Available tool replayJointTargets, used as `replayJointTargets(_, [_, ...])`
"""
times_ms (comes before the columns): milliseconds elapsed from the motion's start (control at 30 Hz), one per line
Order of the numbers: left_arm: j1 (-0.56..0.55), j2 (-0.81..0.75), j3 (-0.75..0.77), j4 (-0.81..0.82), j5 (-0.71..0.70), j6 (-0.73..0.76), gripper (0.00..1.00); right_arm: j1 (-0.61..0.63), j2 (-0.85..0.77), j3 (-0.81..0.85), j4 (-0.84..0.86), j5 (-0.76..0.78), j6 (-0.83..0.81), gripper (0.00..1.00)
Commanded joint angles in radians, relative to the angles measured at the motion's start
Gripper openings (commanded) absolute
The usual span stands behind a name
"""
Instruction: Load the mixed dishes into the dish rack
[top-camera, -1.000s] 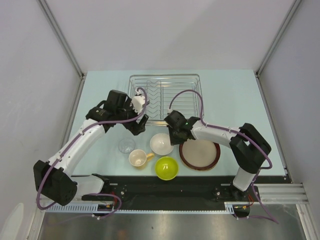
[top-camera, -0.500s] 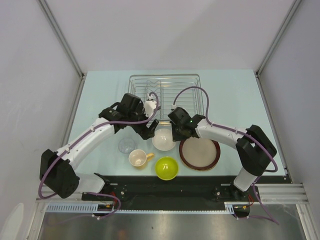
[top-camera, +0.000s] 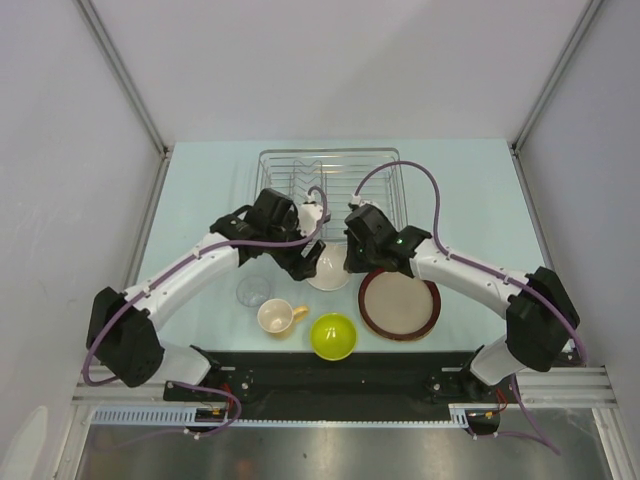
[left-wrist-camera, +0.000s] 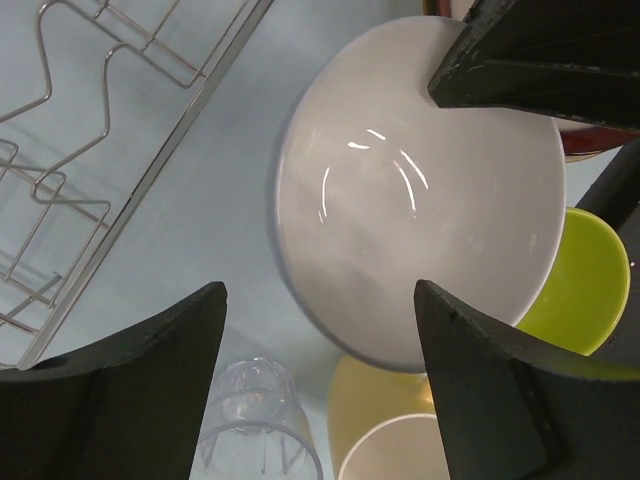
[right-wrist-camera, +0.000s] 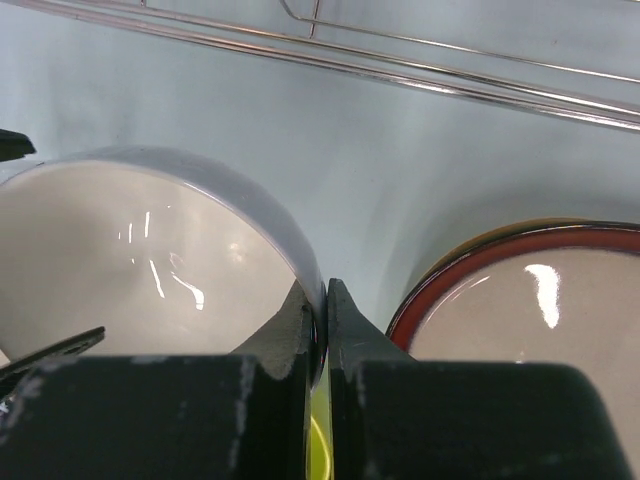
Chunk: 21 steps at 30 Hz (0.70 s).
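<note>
My right gripper (top-camera: 349, 262) is shut on the right rim of the white bowl (top-camera: 327, 268). In the right wrist view the fingertips (right-wrist-camera: 325, 300) pinch that rim, and the bowl (right-wrist-camera: 130, 265) hangs tilted above the table. My left gripper (top-camera: 300, 262) is open and empty at the bowl's left side. In the left wrist view its jaws stand wide apart below the bowl (left-wrist-camera: 420, 190). The dish rack (top-camera: 375, 160) lies just behind. The clear glass (top-camera: 253, 291), tan-yellow mug (top-camera: 277, 317), lime-green bowl (top-camera: 333, 336) and red-rimmed plate (top-camera: 400, 305) sit in front. The floral plate is not in view.
The rack's near wire edge (right-wrist-camera: 400, 70) runs close behind the bowl, and its corner (left-wrist-camera: 90, 150) shows in the left wrist view. The glass (left-wrist-camera: 258, 420) and mug (left-wrist-camera: 400, 440) lie under my left gripper. Both arms crowd the middle of the table.
My right gripper has carried the white bowl up and back toward the rack. My left arm has swung right and now sits close against the bowl's left side.
</note>
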Motion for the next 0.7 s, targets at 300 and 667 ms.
replayJointTargets(300, [-0.029, 0.097, 0.165, -0.011, -0.046, -0.033, 0.27, 0.039, -0.059, 0.077, 0.060, 0.043, 0.049, 0.00])
replayJointTargets(667, [-0.029, 0.131, 0.374, -0.144, -0.325, 0.041, 0.00, 0.039, -0.065, 0.077, 0.048, 0.086, 0.038, 0.50])
